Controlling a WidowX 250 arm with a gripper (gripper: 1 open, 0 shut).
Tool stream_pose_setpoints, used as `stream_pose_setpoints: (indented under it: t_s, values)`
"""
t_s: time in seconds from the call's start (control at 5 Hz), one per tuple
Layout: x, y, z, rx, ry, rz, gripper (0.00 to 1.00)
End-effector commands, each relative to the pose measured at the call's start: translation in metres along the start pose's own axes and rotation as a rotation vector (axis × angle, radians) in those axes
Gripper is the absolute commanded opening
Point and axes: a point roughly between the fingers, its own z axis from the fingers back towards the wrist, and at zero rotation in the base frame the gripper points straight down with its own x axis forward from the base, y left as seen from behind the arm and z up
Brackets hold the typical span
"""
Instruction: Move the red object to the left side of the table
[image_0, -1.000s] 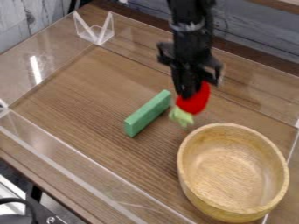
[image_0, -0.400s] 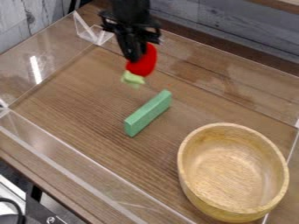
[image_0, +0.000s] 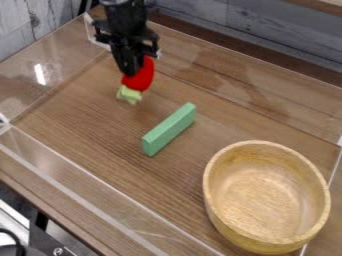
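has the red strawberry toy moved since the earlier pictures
Yes, the red strawberry toy has gone leftward in the picture: from just beyond the wooden bowl's far rim to beyond the green block, on its left.

The strawberry-like toy (image_0: 138, 77) at upper centre is red with a light green leafy end, the central block (image_0: 170, 129) plain green, the lower-right bowl (image_0: 266, 197) pale tan, the tabletop (image_0: 100, 150) brown wood-grain.

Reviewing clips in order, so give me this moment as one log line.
tool: shut on red toy | toy: over table, left of green block | bowl: near right corner | placement: not done
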Motion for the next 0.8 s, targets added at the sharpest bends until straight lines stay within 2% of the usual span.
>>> stream_pose_setpoints:
  t_s: [0.0,0.2,0.6]
  values:
    - [0.004,0.01,-0.005,0.045,-0.015,-0.013,0.0]
    - [0.0,0.013,-0.019,0.061,0.008,-0.021,0.0]
    - [-0.001,0.015,-0.035,0.068,0.039,-0.028,0.0]
